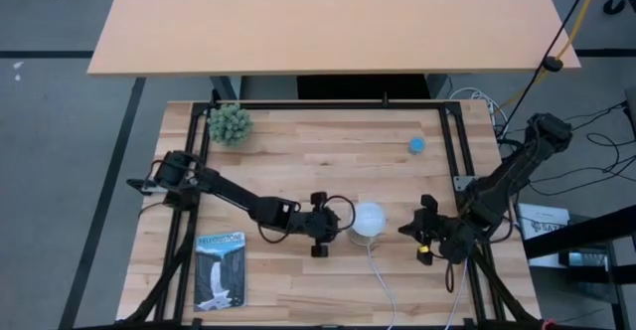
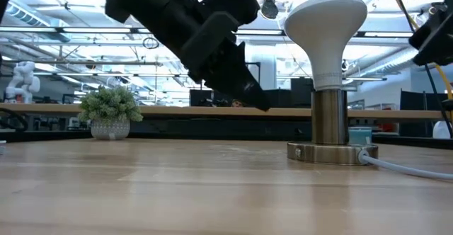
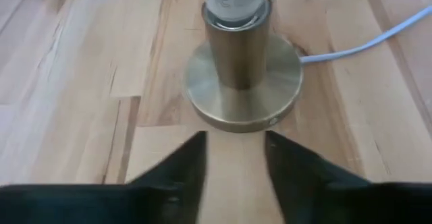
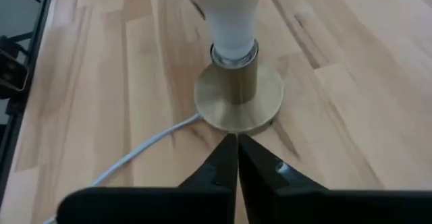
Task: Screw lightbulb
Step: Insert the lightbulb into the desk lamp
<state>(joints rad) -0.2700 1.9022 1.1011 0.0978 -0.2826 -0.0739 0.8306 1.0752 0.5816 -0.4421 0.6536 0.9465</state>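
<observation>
smooth white lightbulb (image 2: 324, 33) upright in brass socket (image 2: 331, 132); left pincer (image 3: 234, 158) apart, right pincer (image 4: 237, 158) together.

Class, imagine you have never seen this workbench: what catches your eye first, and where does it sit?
First, the white lightbulb, standing upright in a brass socket near the middle of the wooden table, a white cord trailing off. Both dark arms flank it: the left end effector open beside the base, empty, the right end effector shut, also empty. A small potted plant sits at the far left corner.
</observation>
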